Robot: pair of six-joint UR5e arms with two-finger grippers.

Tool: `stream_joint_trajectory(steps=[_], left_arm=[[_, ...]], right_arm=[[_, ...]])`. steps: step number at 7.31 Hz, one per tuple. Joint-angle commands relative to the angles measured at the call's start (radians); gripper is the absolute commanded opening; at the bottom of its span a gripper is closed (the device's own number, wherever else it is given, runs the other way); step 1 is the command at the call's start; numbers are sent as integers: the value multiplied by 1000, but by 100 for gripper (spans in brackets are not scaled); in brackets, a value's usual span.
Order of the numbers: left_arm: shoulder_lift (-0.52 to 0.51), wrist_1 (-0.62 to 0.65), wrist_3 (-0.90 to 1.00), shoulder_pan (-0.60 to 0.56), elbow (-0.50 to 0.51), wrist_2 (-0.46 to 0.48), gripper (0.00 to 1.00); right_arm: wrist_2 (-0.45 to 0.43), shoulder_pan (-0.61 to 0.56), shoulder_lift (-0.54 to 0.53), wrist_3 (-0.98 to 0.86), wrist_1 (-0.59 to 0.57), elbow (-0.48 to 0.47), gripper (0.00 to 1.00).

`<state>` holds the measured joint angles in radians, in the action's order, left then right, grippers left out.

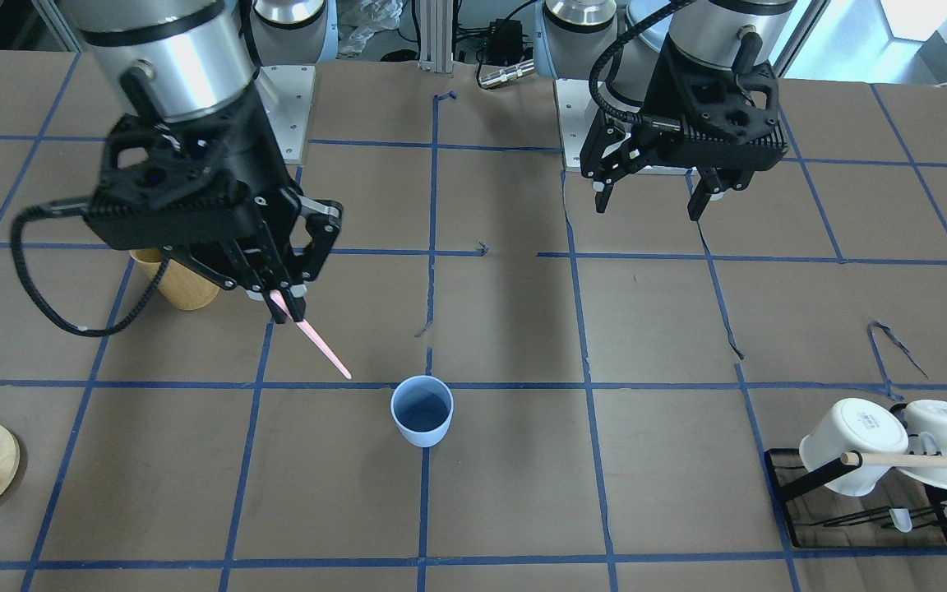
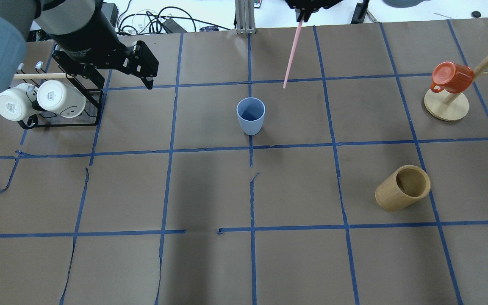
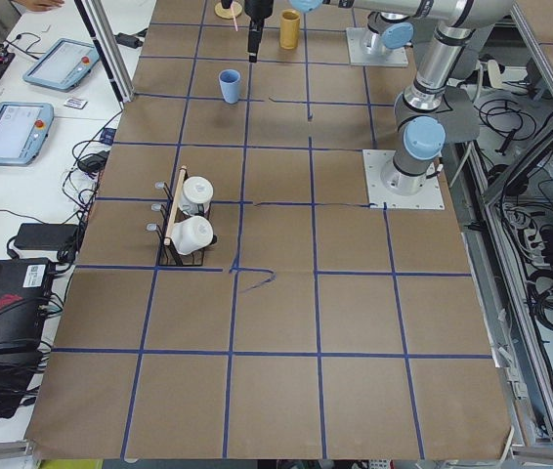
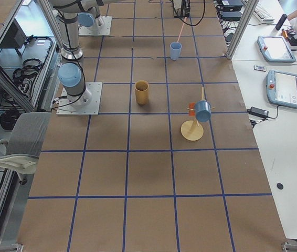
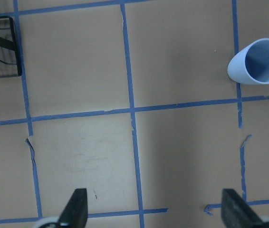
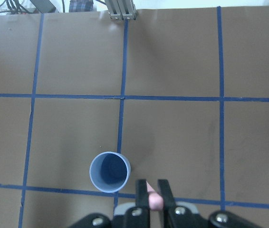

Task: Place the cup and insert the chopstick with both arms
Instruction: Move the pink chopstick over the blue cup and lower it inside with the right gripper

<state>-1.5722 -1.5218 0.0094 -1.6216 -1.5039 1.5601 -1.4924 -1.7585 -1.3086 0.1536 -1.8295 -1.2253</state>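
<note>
The light blue cup (image 1: pixel 422 411) stands upright near the table's middle; it also shows in the overhead view (image 2: pixel 250 115) and in both wrist views (image 5: pixel 258 61) (image 6: pixel 109 172). My right gripper (image 1: pixel 286 306) is shut on the upper end of a pink chopstick (image 1: pixel 319 344), held above the table. The stick slants down toward the cup, and its tip (image 2: pixel 285 86) is beside the cup, not in it. The right wrist view shows the fingers (image 6: pixel 141 192) clamped on the pink end. My left gripper (image 1: pixel 649 207) is open and empty, hovering above the table away from the cup.
A tan wooden cylinder (image 2: pixel 403 188) stands on the robot's right side. An orange mug hangs on a wooden stand (image 2: pixel 446 106) at the far right. A black rack (image 2: pixel 79 120) with two white mugs and a wooden dowel sits ahead of my left gripper, off to the left.
</note>
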Motion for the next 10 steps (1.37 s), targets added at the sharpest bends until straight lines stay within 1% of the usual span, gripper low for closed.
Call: stream_joint_trajectory(steps=[1,2,3,4,5,7,8,10], left_arm=[[4,3,-5,5,1,-9,100],[6,3,-5,5,1,-9,100],[6,3,-5,5,2,-9,100],[11,3,-5,5,4,-3,100],[11,3,-5,5,1,-8,100],[12,5,-3,5,-4,-12,100],[14,5,-5,3,-4,-12,100],[14,8,-8,2,-10,-12,100]], right_arm=[[-46,-65,64,35,-115,-5,0],[-48,-74,81,37,-138,-8,0],[-49,-108,81,41,-140,-35,0],[-92,-142,81,73,-148,-66,0],[-97,-142,86,76,-189,-89,0],[-94,-160,81,87,-194,-143,0],[-94,-163,88,86,-226,-160,0],[-88,-164,95,87,-380,-261,0]])
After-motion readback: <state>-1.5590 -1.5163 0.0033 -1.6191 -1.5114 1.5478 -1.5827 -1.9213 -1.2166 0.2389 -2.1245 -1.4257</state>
